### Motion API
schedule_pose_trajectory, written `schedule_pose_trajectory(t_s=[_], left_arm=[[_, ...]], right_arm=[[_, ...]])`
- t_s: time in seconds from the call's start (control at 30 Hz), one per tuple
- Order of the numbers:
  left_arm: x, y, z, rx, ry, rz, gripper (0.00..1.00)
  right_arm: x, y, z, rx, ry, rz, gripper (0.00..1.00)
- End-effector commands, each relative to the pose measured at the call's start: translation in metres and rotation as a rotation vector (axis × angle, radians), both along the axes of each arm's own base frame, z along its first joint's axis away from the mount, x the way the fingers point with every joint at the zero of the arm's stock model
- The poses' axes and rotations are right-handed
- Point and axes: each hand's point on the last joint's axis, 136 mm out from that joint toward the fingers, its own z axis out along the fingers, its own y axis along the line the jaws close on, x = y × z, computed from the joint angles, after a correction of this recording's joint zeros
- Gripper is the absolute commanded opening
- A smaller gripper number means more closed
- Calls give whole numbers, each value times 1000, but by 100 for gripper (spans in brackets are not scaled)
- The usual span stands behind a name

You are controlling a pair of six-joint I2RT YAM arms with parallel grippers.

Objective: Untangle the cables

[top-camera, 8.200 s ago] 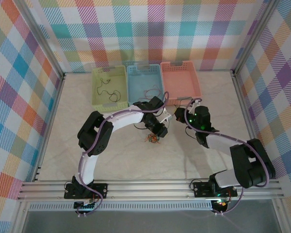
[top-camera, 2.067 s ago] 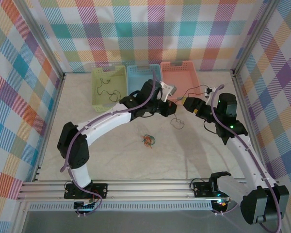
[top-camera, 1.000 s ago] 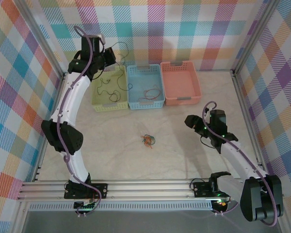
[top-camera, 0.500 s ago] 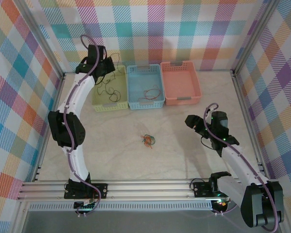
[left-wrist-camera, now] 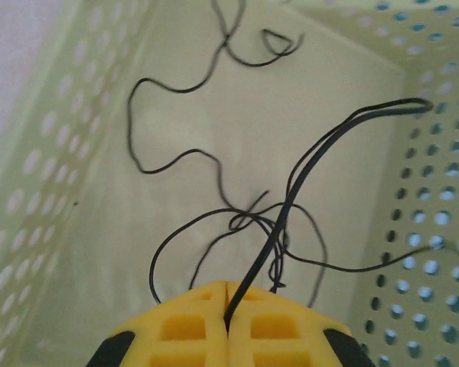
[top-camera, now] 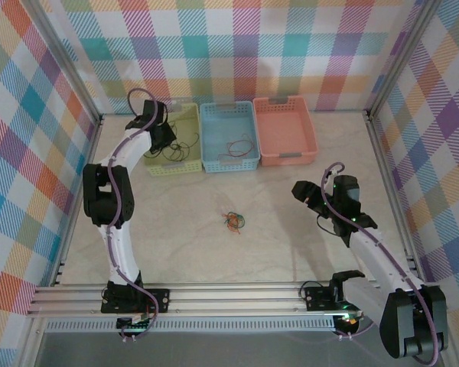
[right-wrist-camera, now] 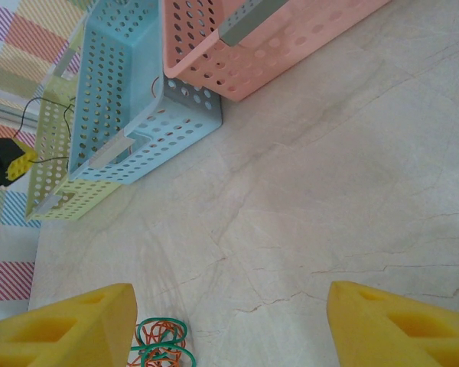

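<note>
1. the clump of wires (top-camera: 233, 222), orange, red and green, lies knotted up near the middle of the table (top-camera: 291, 245), with nothing touching it.
2. the right wrist camera catches the same clump at its 7 o'clock edge, just beside the left-hand yellow finger of the right claw (right-wrist-camera: 229, 325).
3. one black wire (left-wrist-camera: 306, 168) is pinched in the left claw (left-wrist-camera: 226, 290). the yellow fingers are pressed tight together on it, and it arches up and over toward 2 o'clock, against the perforated wall.
4. more loose black wires (left-wrist-camera: 176, 160) squiggle across the floor of the green basket (left-wrist-camera: 61, 191), below that held strand.
5. from above, the green basket sits at about 11 o'clock from the clump, and the left claw is held above it.
6. the blue basket (top-camera: 231, 164) sits at 12 o'clock from the clump, touching the green one, with a reddish wire (top-camera: 237, 145) lying in it.
7. the pink basket (top-camera: 284, 158) comes next, at about 1 o'clock, hard against the blue one.
8. the right claw hangs over bare table at about 2 o'clock from the clump, well apart from it in the top view. its fingers are spread wide with nothing between them.
</note>
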Motion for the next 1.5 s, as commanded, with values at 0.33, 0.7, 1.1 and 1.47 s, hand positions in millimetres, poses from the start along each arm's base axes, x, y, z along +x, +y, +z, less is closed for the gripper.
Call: schedule_pose_trajectory(t_s=[0.33, 0.7, 1.1, 1.47], left_arm=[[-17, -8, 53, -96, -138, -16, 57], [-87, -37, 140, -171, -358, -120, 73], [-169, -183, 112, -405, -354, -583, 59], [-188, -222, 45, -474, -269, -670, 56]], right_arm=[[-2, 4, 10, 17, -54, 21, 67], [-5, 2, 17, 10, -111, 14, 67], [-9, 2, 37, 15, -280, 29, 66], [3, 28, 57, -63, -331, 133, 59]])
